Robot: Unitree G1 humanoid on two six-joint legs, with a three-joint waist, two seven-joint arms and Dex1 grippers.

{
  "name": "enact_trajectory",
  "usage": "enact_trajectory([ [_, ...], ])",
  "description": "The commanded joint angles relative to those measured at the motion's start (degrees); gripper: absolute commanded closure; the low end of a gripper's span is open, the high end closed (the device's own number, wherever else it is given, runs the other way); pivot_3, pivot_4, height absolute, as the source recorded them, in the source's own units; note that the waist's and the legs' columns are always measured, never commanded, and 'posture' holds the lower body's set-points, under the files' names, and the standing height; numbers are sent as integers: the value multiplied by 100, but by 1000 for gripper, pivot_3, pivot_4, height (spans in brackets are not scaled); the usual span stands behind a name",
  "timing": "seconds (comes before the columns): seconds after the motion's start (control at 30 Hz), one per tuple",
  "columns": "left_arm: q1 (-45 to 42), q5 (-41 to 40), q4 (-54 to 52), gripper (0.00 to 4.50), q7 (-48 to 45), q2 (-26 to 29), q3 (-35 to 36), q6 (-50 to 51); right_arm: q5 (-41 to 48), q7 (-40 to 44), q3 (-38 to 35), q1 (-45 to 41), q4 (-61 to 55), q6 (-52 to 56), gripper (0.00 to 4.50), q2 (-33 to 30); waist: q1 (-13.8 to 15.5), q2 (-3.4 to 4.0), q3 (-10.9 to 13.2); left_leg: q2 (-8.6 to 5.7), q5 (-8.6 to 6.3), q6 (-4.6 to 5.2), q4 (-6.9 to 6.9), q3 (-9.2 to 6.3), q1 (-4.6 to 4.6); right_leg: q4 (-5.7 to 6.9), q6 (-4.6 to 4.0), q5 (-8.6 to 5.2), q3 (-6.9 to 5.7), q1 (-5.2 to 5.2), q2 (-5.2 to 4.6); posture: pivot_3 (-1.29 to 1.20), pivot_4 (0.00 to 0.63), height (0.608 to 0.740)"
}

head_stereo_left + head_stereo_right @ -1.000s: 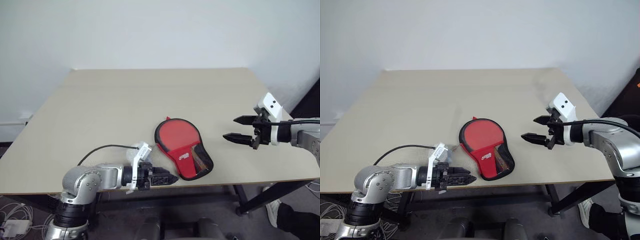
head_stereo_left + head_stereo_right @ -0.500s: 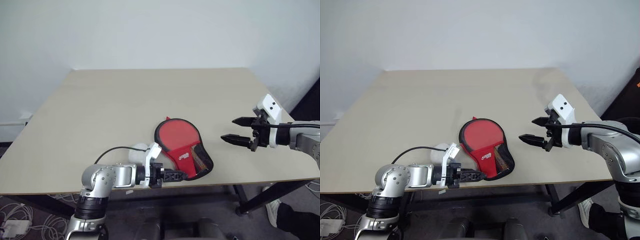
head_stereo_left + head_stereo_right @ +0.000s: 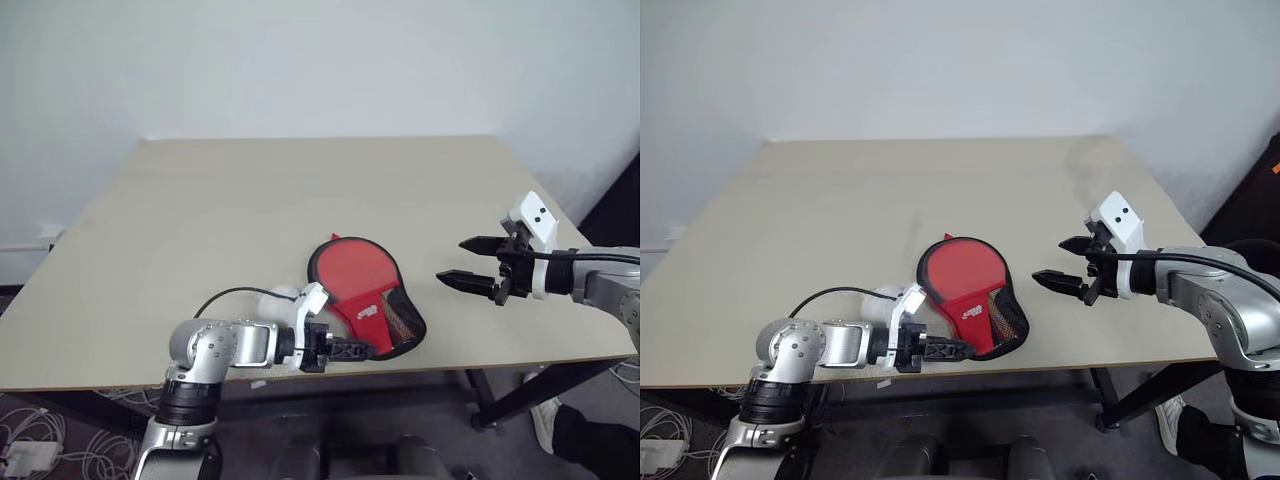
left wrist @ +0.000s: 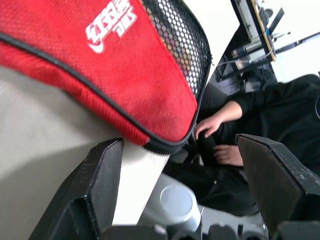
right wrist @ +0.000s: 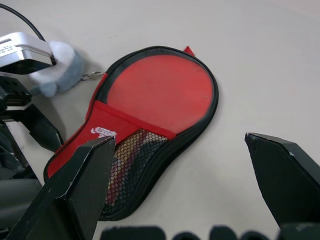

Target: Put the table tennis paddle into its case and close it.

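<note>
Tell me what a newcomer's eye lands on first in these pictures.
First, the red case, lying flat near the front edge of the pale table, its mesh pocket end toward that edge. The left gripper sits low at the table's front edge, jaws open around the case's near tip. The right gripper hovers open to the case's right, apart from it.

I see a beige rectangular tabletop (image 3: pixel 300 200) mid-frame, a plain white wall (image 3: pixel 300 60) across the top, and grey floor with white cables (image 3: pixel 40 450) lower left.
</note>
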Motion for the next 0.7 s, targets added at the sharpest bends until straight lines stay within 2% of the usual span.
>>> enact_trajectory([
  [0.03, -58, 61, -41, 723, -60, 169, -135, 81, 93, -58, -249, -85, -146, -18, 0, 8, 1, 0, 0, 0, 0, 0, 0, 0, 0, 0, 0, 0, 0, 0, 0, 0, 0, 740],
  [0.3, -164, 220, 214, 723, 225, -319, -168, -53, 97, -138, -190, -117, -161, -15, 0, 97, 62, 2, -2, -8, 0, 0, 6, -3, 0, -3, -11, -6, -1, 9, -7, 0, 0, 740],
  [0.7, -295, 590, 690, 723, 870, -1171, 143, -144, 120, -191, -175, -162, -184, 16, 0, 123, 175, 2, -5, -15, 0, 1, 12, -4, 1, -8, -8, -4, -1, 14, -11, 0, 0, 740],
])
